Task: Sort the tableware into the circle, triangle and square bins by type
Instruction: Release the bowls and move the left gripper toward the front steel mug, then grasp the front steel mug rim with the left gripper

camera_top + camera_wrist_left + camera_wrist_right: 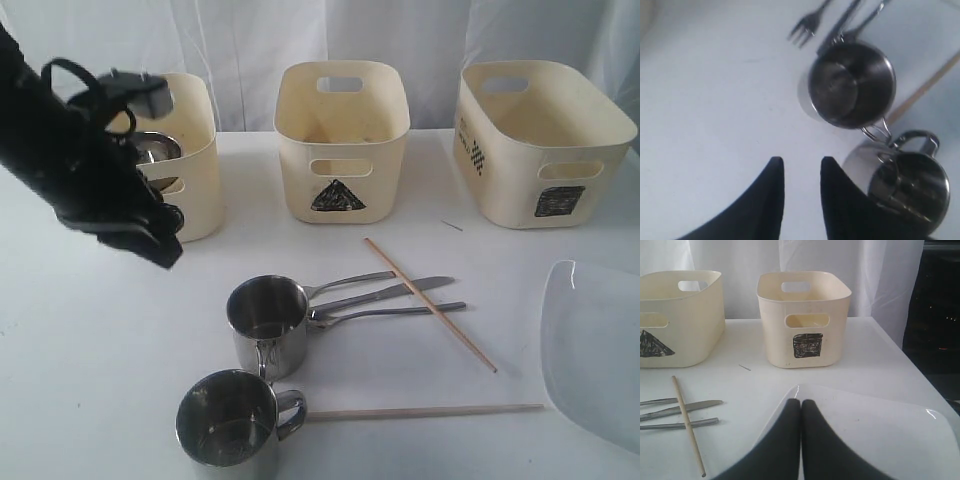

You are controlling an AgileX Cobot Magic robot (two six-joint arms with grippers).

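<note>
Left of triangle bin (296, 165): left gripper (801, 162) above table (715, 100), jaws part-open, empty. Right of triangle bin: right gripper (800, 403) over clear plate (880, 435), jaws closed together, empty.

Brightly and evenly lit, with faint soft shadows beside the steel mugs (268, 322) on the white surface (90, 350). Blurred in the left wrist view, worst on the fork and steel mugs. Sharper in the right wrist view, with thin glare along the edge of the clear plate (875, 425).
</note>
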